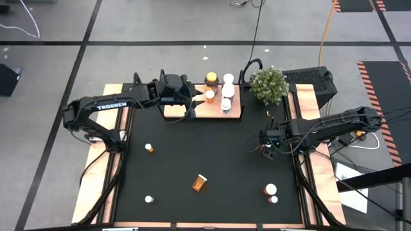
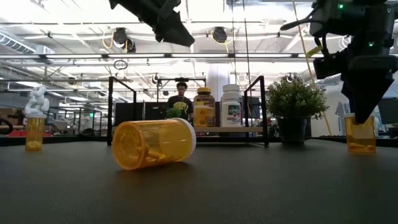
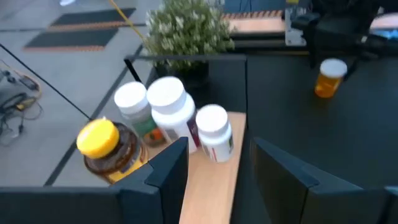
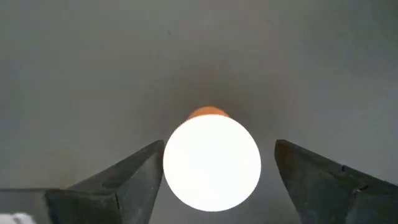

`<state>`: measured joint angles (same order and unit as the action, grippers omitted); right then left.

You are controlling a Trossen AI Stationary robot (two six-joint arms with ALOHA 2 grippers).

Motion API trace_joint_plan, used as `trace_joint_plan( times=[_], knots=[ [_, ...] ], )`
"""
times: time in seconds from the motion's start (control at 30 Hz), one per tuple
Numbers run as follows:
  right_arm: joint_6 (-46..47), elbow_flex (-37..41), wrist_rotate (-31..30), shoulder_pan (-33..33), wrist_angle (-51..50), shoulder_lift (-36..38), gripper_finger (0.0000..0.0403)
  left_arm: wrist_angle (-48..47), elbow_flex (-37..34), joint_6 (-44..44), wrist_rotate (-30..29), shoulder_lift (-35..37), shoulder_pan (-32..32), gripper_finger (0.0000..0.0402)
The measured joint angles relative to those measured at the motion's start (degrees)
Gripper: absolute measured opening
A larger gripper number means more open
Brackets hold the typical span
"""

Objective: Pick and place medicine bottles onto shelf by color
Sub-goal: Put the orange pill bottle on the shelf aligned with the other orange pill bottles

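Note:
The shelf (image 1: 215, 114) stands at the mat's far edge and bears a yellow-lidded amber jar (image 3: 106, 149), three white bottles (image 3: 174, 112) and a small orange one (image 1: 209, 96). My left gripper (image 3: 217, 183) hovers open above the shelf's left part, with nothing between its fingers. My right gripper (image 4: 217, 171) points down at the mat's right side, open, with its fingers on either side of the white cap (image 4: 211, 163) of an upright orange bottle (image 2: 360, 135); a gap shows at one finger. An orange bottle (image 1: 200, 183) lies on its side near the front.
Upright small bottles stand on the black mat (image 1: 192, 154) at the left (image 1: 149, 147), front left (image 1: 149, 199) and front right (image 1: 270, 190). A potted plant (image 1: 268, 83) sits right of the shelf. A person (image 2: 180, 102) shows far behind the table.

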<state>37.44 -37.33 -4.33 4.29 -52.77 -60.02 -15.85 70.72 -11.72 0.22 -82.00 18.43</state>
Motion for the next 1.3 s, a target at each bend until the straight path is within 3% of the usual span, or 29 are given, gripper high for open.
trace_joint_plan(
  times=[0.23, 0.37, 0.6, 0.83, 1.03, 1.3],
  knots=[
    [7.0, 0.2, 0.1, -0.1, 0.3, 0.0, 0.0234, 2.7, 0.0, -0.4, -0.5, 0.8, -1.0, 0.0172],
    [10.8, 0.1, 2.2, -0.1, 0.4, 0.0, 0.0202, 0.4, 0.0, -3.2, -4.1, 4.4, -1.0, 0.0172],
    [17.4, -4.6, 6.0, -0.1, 7.3, -0.1, 0.0214, -4.7, 0.0, -5.7, -8.5, 13.9, -0.7, 0.0172],
    [12.4, -22.3, 3.7, 0.0, 9.6, -8.1, 0.0203, -16.6, 0.0, -3.0, -8.6, 16.4, 1.2, 0.0172],
    [-2.1, -42.8, 3.2, -2.1, 4.1, -22.7, 0.0205, -21.1, 0.0, 3.9, -8.7, 16.5, 2.0, 0.0172],
    [-21.5, -65.4, 8.9, -7.8, 3.3, -36.9, 0.0205, -24.9, 0.0, 9.3, -8.7, 16.5, 2.0, 0.0172]
  ],
)
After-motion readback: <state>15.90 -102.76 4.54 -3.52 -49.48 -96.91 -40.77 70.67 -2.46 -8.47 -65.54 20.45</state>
